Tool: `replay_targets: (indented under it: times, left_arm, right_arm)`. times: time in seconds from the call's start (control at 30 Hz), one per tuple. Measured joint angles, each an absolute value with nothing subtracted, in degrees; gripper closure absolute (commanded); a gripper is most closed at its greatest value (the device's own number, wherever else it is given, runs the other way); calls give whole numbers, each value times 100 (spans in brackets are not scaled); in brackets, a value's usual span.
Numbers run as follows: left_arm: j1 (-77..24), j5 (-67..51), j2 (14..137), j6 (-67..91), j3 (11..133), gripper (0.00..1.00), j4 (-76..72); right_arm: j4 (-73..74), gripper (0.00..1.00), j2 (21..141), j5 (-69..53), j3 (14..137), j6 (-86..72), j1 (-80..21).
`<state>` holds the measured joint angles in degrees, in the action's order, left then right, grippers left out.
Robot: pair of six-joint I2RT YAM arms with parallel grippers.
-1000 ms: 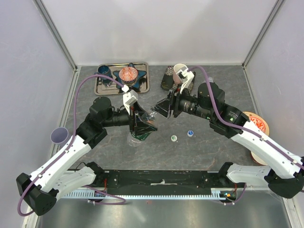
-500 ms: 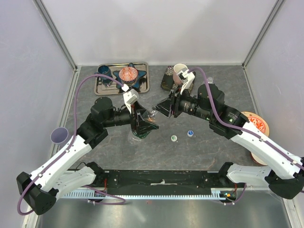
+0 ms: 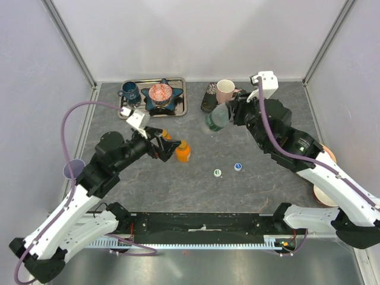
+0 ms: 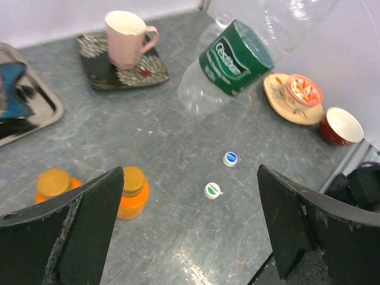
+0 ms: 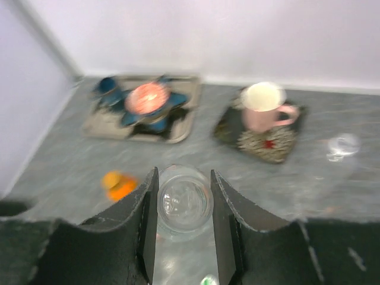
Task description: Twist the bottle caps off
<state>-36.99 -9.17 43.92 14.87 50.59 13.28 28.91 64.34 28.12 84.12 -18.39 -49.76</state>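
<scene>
The clear plastic bottle with the dark green label (image 3: 215, 120) is no longer in the left gripper (image 3: 162, 148) at the middle of the table. It now hangs tilted in the air further to the far right, clamped between the fingers of the right gripper (image 5: 184, 184), which has swung up and away towards the pink mug (image 3: 225, 90). The left arm has drawn back to the left with its jaws spread wide and empty, and the two short orange plastic bottles (image 4: 133, 189), covered by it before, now show standing just beside its fingers.
</scene>
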Motion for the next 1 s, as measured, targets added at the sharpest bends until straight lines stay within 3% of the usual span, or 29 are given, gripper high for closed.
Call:
replay_targets:
  times: [0.13,0.23,0.47,1.0]
  left_arm:
    - [-3699,-593,3621,1424,4836,1,1422]
    - [-3699,-628,3068,1391,4637,1,1426]
    - [-3699,-666,2746,1385,4558,1,1457]
    - [-3699,-810,2700,1382,4392,1,1623]
  right_arm:
    - [2349,100,6563,4257,7815,-1372,-4814]
    - [2112,100,6954,4582,7456,-1262,-4392]
    - [1684,100,7926,4591,7310,-1415,-3594]
    - [941,100,8941,4493,7240,-1549,-3210]
